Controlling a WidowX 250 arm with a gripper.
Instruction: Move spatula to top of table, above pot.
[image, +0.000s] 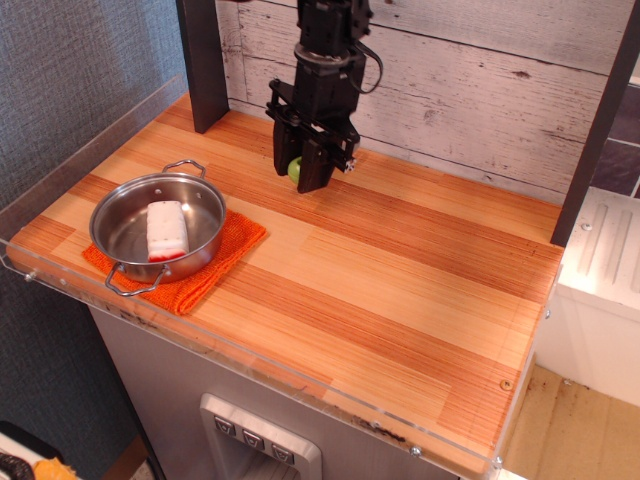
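My black gripper (303, 172) points down at the back of the wooden table (400, 270), to the right of and behind the steel pot (157, 226). It is shut on the spatula (294, 169): only a bit of its lime-green handle shows between the fingers, and the grey blade is hidden. The fingertips are close to the tabletop; I cannot tell whether the spatula touches it. The pot sits at the front left on an orange cloth (222, 254) and holds a white and red block (166, 230).
A dark post (203, 62) stands at the back left and another (596, 130) at the right. A whitewashed plank wall (480, 90) runs behind the table. A clear acrylic rim (60, 170) lines the left and front edges.
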